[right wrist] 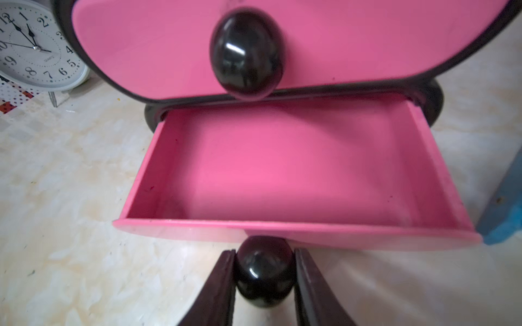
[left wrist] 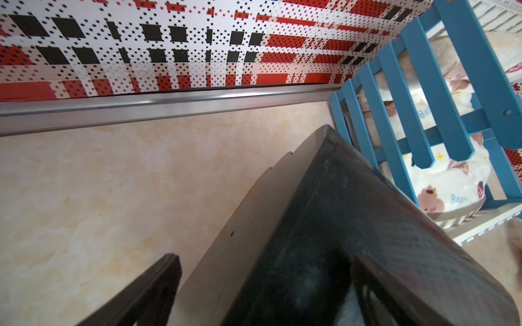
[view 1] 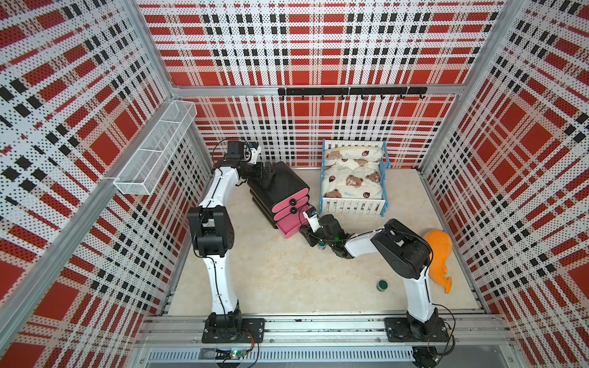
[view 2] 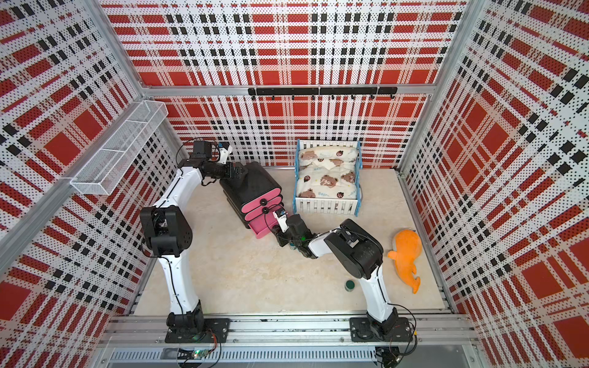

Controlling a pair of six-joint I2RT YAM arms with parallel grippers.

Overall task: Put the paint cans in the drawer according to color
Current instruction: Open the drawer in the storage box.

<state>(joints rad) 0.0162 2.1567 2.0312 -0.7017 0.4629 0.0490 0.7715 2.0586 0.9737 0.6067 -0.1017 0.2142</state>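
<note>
The drawer chest (view 1: 280,188) (view 2: 251,188) is black with three pink fronts and stands at the back left of the floor. Its bottom drawer (right wrist: 288,169) is pulled out and empty. My right gripper (right wrist: 264,254) (view 1: 304,230) is shut on that drawer's round black knob (right wrist: 264,271). My left gripper (left wrist: 265,255) (view 1: 266,170) is open, its fingers straddling the chest's rear top corner. One dark green paint can (view 1: 381,284) (view 2: 350,285) stands near the front. Another paint can (view 1: 321,245) (view 2: 291,246), teal-lidded, sits just under my right wrist.
A white-and-blue toy bed (view 1: 353,178) with bear bedding stands right of the chest. An orange plush whale (view 1: 438,255) lies by the right wall. A white clock (right wrist: 34,48) stands beside the chest. A wire basket (view 1: 156,153) hangs on the left wall.
</note>
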